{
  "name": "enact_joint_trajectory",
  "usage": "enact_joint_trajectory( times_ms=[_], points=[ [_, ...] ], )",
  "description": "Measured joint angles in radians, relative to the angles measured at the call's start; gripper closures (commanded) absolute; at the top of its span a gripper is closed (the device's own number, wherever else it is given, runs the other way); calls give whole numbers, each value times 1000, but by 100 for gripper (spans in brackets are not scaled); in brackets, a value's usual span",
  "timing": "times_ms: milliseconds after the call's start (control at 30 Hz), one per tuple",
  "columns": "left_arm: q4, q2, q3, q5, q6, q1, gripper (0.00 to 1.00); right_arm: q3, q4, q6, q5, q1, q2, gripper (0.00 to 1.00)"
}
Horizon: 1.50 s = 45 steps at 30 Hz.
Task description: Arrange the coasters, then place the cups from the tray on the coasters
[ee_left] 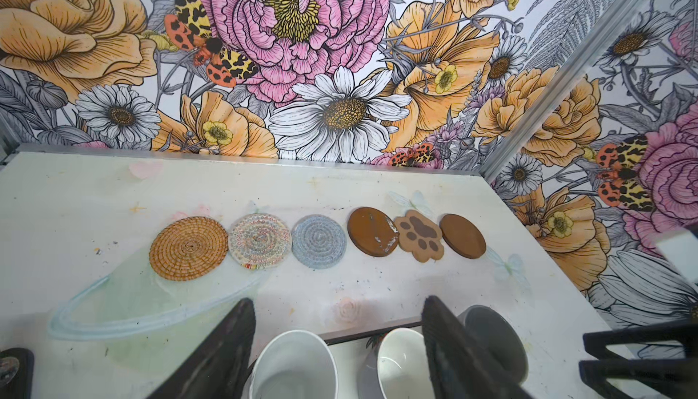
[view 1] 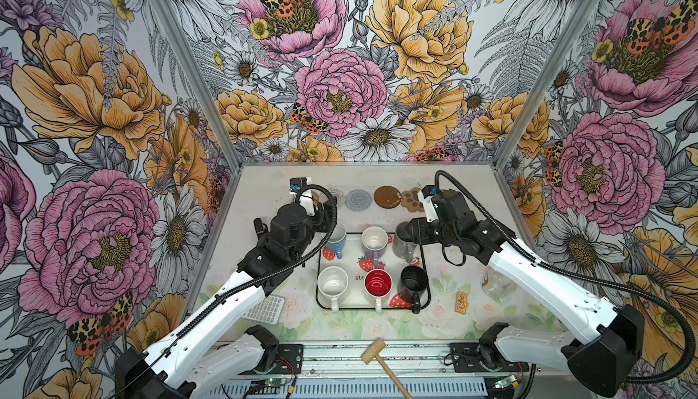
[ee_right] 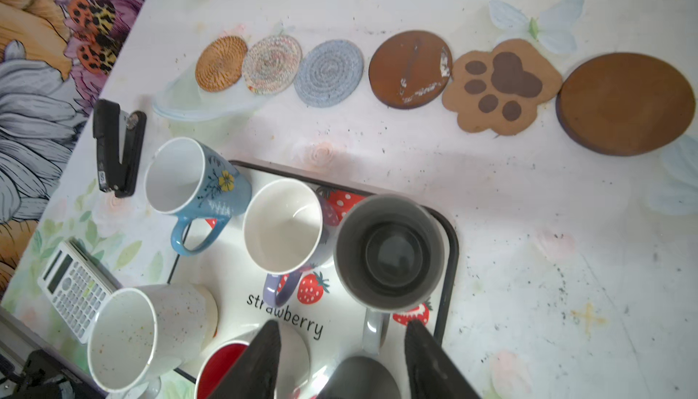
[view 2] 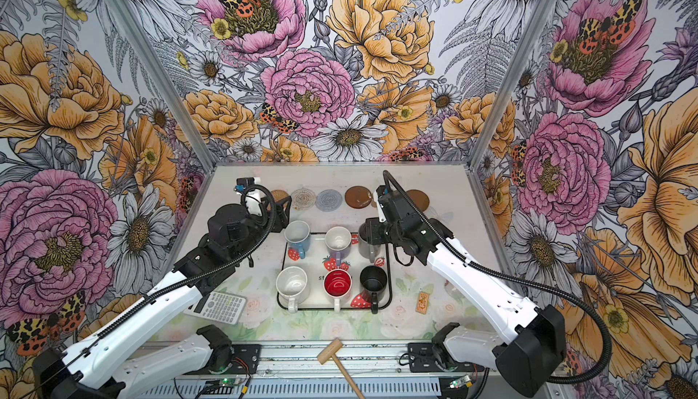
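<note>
Bright even light, soft shadows, wide-angle warp at edges, wrist-cam fg blurry.

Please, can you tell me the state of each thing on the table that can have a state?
Coasters: six in one row, all bare.
Cups: six, upright, empty, none on a coaster yet.
Tray: loaded with cups.
Left claw: open, holding nothing.
Right claw: open, holding nothing.
Calculator: lying face up.
</note>
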Motion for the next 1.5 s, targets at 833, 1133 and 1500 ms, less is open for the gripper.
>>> enact_joint_trajectory(
  times_ms=[833,1133,1500],
  points=[
    [119,46,-41,-23,10,9,28,-118,-43,93,126,102,93,48],
    [137,79,-48,-21,9,25,28,-122,12,97,138,103,169,55],
    [150,83,-51,-17,9,29,28,-134,81,99,171,103,217,61]
  ],
)
